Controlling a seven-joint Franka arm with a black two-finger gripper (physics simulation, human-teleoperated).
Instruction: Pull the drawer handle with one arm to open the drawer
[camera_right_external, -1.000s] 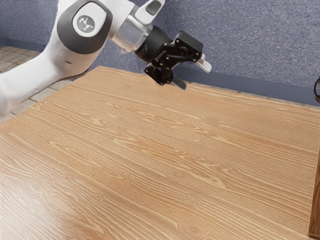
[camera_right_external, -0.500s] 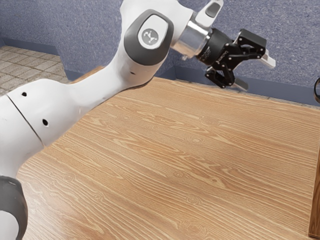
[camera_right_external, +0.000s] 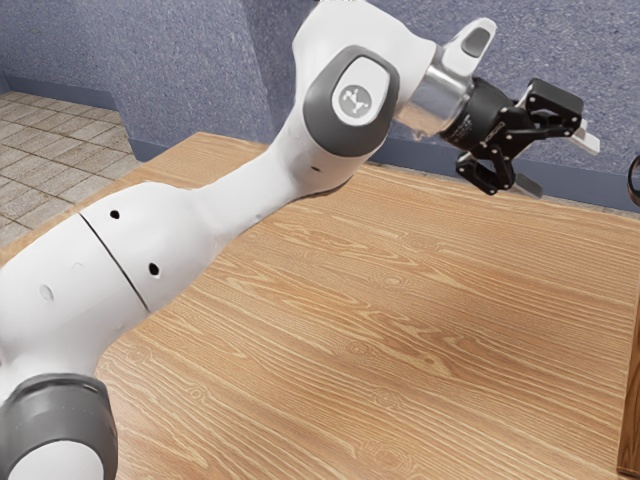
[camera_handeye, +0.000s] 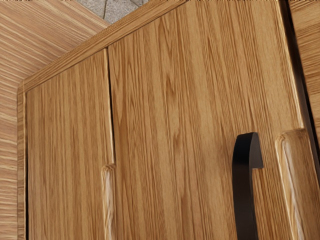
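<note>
- Exterior view: the arm (camera_right_external: 250, 200) is made of smooth, glossy white shells with rounded grey joint caps. It comes in from the exterior view's left and reaches across to the right.
- The black gripper (camera_right_external: 510, 185) has an angular, boxy body and hangs in the air above the table's far edge. Its two short fingers stand apart with nothing between them, so it holds nothing.
- The table (camera_right_external: 400, 330) is a broad flat slab of light wood with a strong wavy grain and a few small knots.
- Behind it stands a blue-grey speckled wall (camera_right_external: 150, 50) with a darker strip along its foot. A floor (camera_right_external: 40, 140) of pale square tiles lies at the exterior view's left.
- A narrow strip of darker brown wood at the exterior view's right edge is the cabinet (camera_right_external: 632, 400). The gripper is apart from it and does not touch it.
- Wrist view: the cabinet face is warm, straight-grained wood, split by a thin dark seam into a narrow panel (camera_handeye: 65, 150) and a wide panel (camera_handeye: 190, 125).
- The drawer handle (camera_handeye: 246, 190) sits on the wide panel, ahead of the hand and untouched. It is a flat, matte black strap with a rounded, arched end.
- Two long, pale grooves (camera_handeye: 107, 200) with rounded ends are cut into the wood. One lies by the seam and the other just beside the handle.
</note>
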